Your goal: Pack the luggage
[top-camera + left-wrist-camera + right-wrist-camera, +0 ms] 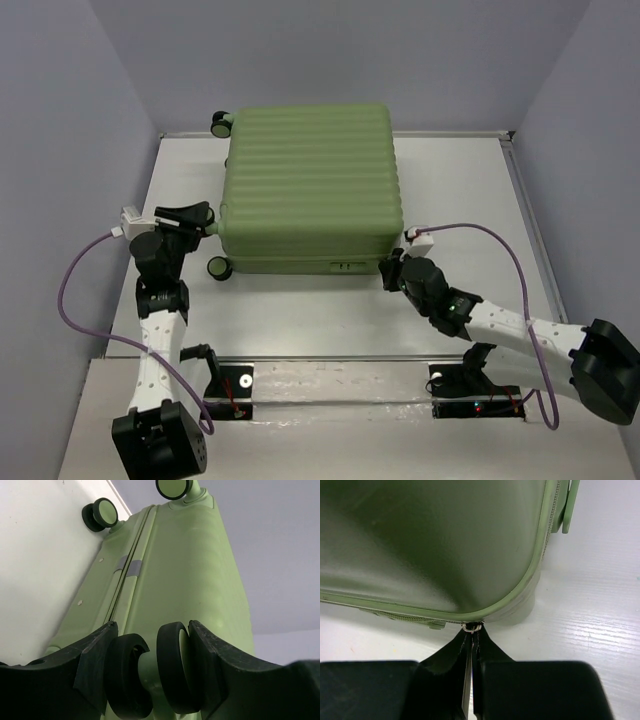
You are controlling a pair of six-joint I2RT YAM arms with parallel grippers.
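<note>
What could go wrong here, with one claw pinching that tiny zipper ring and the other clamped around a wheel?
The right gripper is shut on just the small zipper pull at a corner of the suitcase; a skewed tug might slip off it or jam the zipper on the curve. The left gripper steadies it only by a caster wheel, which can likely swivel, so the suitcase may slide on the table.
</note>
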